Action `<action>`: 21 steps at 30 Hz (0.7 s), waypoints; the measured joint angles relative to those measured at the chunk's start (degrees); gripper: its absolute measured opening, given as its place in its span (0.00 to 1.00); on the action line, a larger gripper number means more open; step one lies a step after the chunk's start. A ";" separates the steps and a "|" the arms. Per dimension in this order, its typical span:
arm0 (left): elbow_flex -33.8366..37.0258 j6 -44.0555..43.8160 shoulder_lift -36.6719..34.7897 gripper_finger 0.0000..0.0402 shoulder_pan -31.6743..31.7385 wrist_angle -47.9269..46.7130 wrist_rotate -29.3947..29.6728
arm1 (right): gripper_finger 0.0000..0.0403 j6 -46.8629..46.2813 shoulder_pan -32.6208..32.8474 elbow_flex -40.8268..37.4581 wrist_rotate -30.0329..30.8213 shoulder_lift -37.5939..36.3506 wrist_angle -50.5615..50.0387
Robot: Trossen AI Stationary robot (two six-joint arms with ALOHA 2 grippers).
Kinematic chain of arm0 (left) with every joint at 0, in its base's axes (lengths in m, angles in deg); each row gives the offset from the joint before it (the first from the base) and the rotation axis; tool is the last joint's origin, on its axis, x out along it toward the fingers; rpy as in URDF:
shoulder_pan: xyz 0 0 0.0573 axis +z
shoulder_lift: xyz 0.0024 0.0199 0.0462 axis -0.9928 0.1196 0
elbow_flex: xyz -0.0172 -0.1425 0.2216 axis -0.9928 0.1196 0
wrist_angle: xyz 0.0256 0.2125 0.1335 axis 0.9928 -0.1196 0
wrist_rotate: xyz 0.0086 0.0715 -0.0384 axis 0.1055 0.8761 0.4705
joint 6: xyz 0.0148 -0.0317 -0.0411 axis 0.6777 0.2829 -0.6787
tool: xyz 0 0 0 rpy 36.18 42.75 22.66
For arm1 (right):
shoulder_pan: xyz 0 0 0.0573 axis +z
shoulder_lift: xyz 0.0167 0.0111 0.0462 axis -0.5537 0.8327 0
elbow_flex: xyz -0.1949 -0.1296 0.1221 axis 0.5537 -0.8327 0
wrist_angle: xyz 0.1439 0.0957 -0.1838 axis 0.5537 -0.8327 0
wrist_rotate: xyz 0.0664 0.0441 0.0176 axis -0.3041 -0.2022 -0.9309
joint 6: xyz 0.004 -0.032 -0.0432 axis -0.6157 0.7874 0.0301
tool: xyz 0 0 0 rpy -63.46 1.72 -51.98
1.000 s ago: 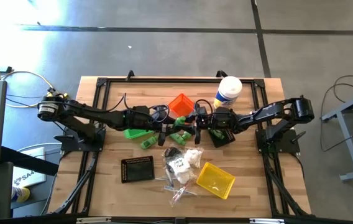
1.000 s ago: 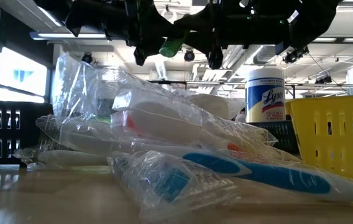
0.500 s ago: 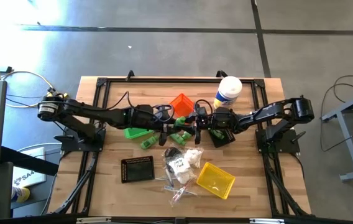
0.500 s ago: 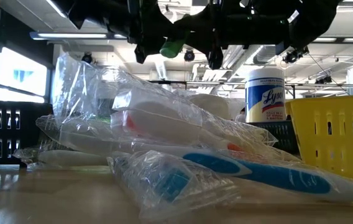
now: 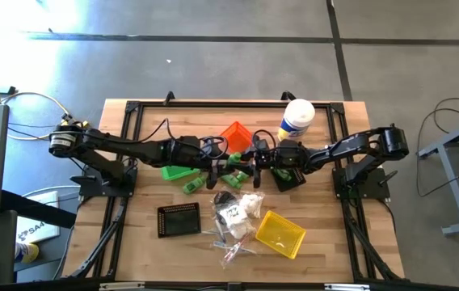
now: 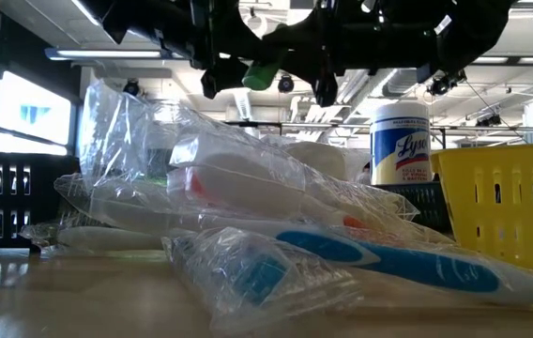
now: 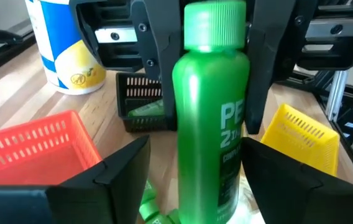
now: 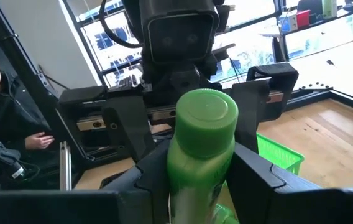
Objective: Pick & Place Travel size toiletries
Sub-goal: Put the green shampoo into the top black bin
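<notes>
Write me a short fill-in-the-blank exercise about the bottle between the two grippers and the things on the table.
1. The right gripper is shut on a ____ bottle.
2. The left gripper flanks the same bottle with its fingers ____, not touching it.
3. The tall canister with the yellow label has a ____ lid.
4. In the left wrist view, the bin beside the right gripper is ____.

Missing words: green; open; white; yellow

A white-lidded canister [image 5: 297, 119] stood at the wooden desk's [image 5: 132, 218] far edge, beside orange [image 5: 235, 136], green [image 5: 177, 172], black [image 5: 178, 219] and yellow bins [image 5: 280, 234].
</notes>
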 joint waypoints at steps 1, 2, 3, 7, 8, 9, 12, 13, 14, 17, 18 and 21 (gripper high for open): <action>0.00 0.00 0.00 0.62 0.00 -0.06 -0.02 | 0.31 0.01 0.00 0.00 0.01 0.00 -0.53; 0.00 -0.01 0.00 0.62 0.00 -0.16 -0.04 | 0.31 0.04 0.00 0.00 0.01 0.00 -0.99; 0.00 0.00 0.00 0.62 0.00 -0.22 -0.05 | 0.31 0.05 0.00 0.00 0.01 0.00 -1.48; 0.00 -0.01 0.00 0.62 0.00 -0.25 -0.07 | 0.31 0.20 -0.33 0.00 0.00 0.00 -3.29; 0.00 -0.01 0.00 0.62 0.00 -0.29 -0.08 | 0.31 0.20 -0.53 0.00 0.00 0.00 -3.81; 0.00 -0.01 0.00 0.62 0.00 -0.37 -0.17 | 0.31 0.20 -0.81 0.00 -0.02 0.00 -4.34; 0.00 -0.02 0.00 0.62 0.07 -0.91 -1.88 | 0.31 0.20 -1.47 0.00 -0.45 0.00 -5.18; 0.00 -0.02 0.00 0.62 0.09 -1.26 -2.37 | 0.31 0.20 -1.63 0.00 -0.64 -0.01 -5.47; -0.02 -0.02 0.00 0.62 0.07 -1.67 -2.76 | 0.31 0.20 -1.88 0.00 -0.93 -0.33 -6.09; -0.07 -0.15 0.00 0.62 0.02 -3.96 -3.22 | 0.31 0.46 -2.75 0.00 -0.55 -2.34 -10.38; -0.07 -0.57 -0.01 0.62 0.05 -4.81 -3.39 | 0.31 0.55 -3.04 0.00 0.16 -3.39 -12.28; -0.07 -1.58 -0.02 0.62 -0.05 -7.20 -4.03 | 0.31 1.78 -3.54 0.00 3.81 -7.24 -19.62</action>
